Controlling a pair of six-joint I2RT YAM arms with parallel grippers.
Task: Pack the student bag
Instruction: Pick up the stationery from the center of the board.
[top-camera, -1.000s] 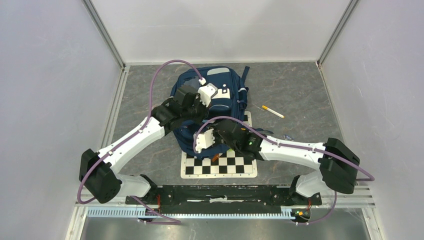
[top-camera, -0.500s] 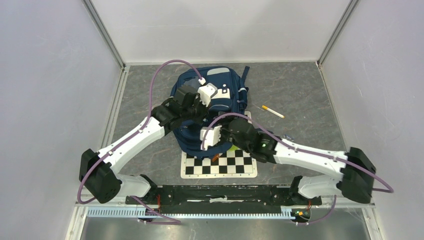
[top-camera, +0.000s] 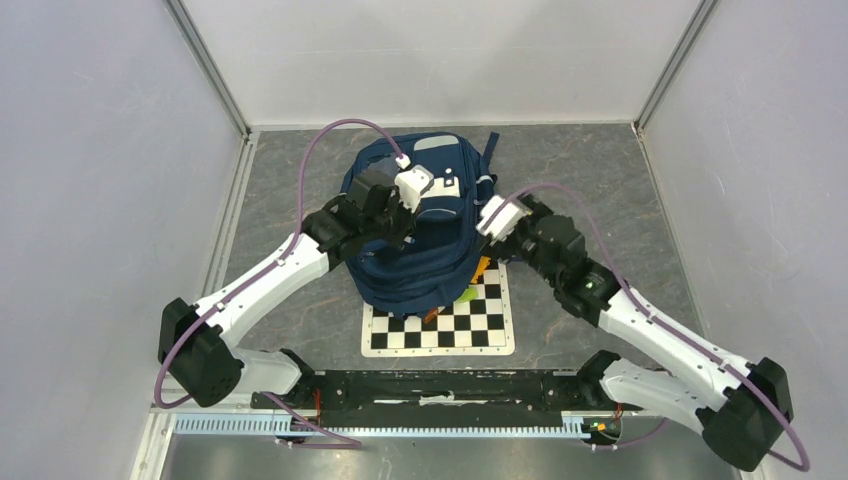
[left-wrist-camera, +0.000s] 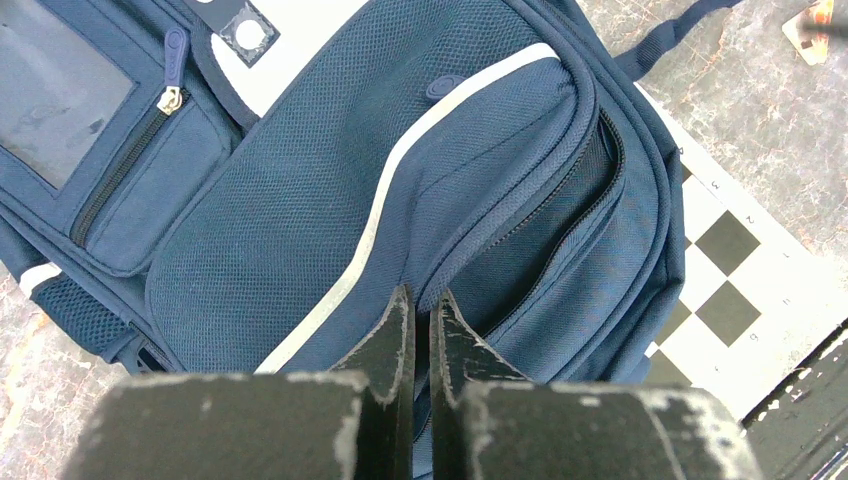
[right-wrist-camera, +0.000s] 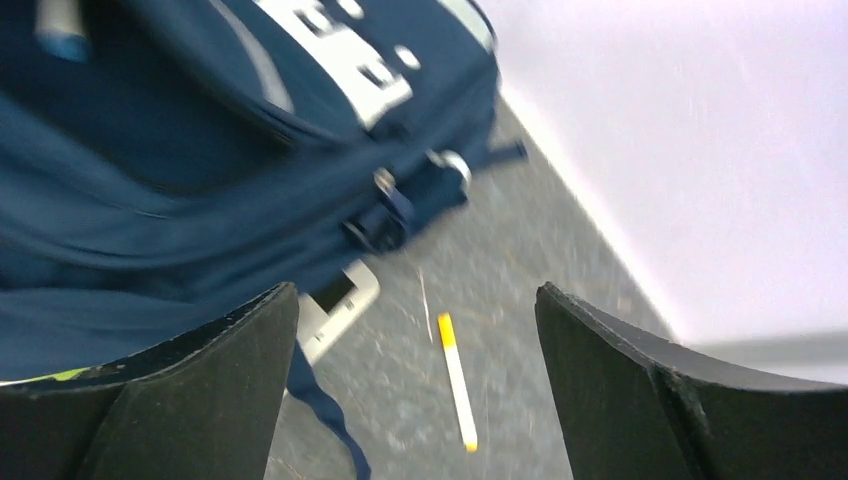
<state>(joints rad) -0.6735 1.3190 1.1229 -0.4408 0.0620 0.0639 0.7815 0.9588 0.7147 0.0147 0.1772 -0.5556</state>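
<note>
- The student bag (top-camera: 420, 262), navy with grey stripes, lies in the middle of the table (top-camera: 620, 170). Its near end rests on a checkerboard (top-camera: 480, 328).
- My left gripper (left-wrist-camera: 420, 300) is over the bag, jaws pressed almost together at the lip of a gaping front pocket. I cannot tell whether they pinch cloth.
- My right gripper (right-wrist-camera: 415, 297) is beside the bag's right edge, jaws spread wide and holding nothing.
- A yellow-and-white pen (right-wrist-camera: 457, 380) lies on the table, apart from the bag.
</note>
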